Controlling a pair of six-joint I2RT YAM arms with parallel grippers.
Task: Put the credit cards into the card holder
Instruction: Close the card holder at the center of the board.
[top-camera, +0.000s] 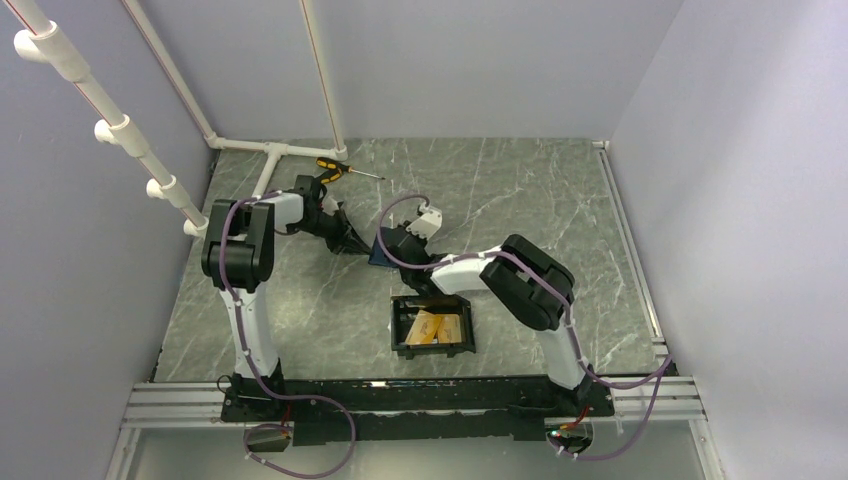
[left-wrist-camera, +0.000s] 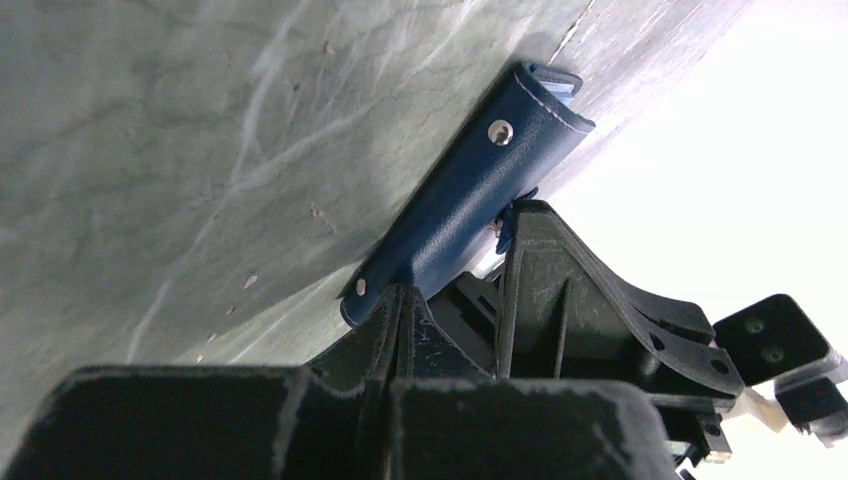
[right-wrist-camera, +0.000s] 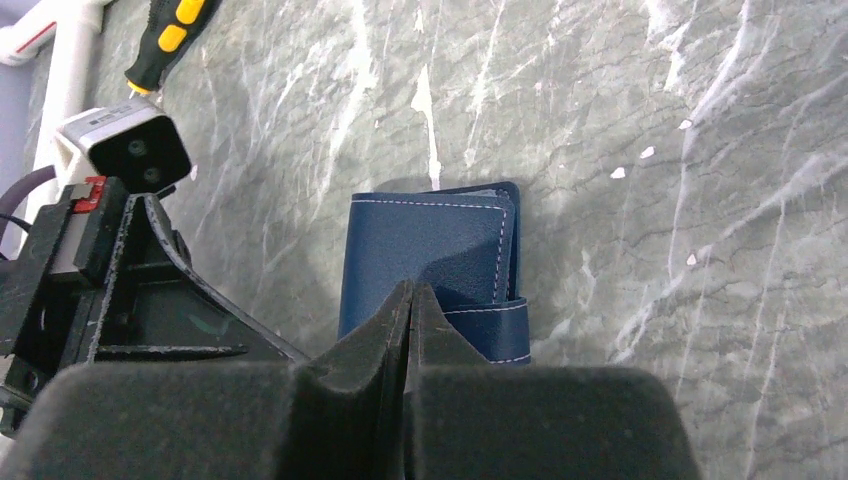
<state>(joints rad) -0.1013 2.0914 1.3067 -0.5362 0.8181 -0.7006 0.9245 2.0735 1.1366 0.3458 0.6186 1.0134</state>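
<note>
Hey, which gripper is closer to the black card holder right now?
Right. The right gripper is at the blue wallet, just beyond the card holder and its far left corner; the left gripper holds the wallet's other side, farther left and away.

Pale lavender walls (top-camera: 450, 60) enclose a grey-green, white-veined marble tabletop (top-camera: 520, 200).

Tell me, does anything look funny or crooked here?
Two things. The orange cards lie crooked and overlapping in the black tray, not lined up with its sides. And a yellow-handled screwdriver lies near the table's far edge, which seems odd for a card job.
</note>
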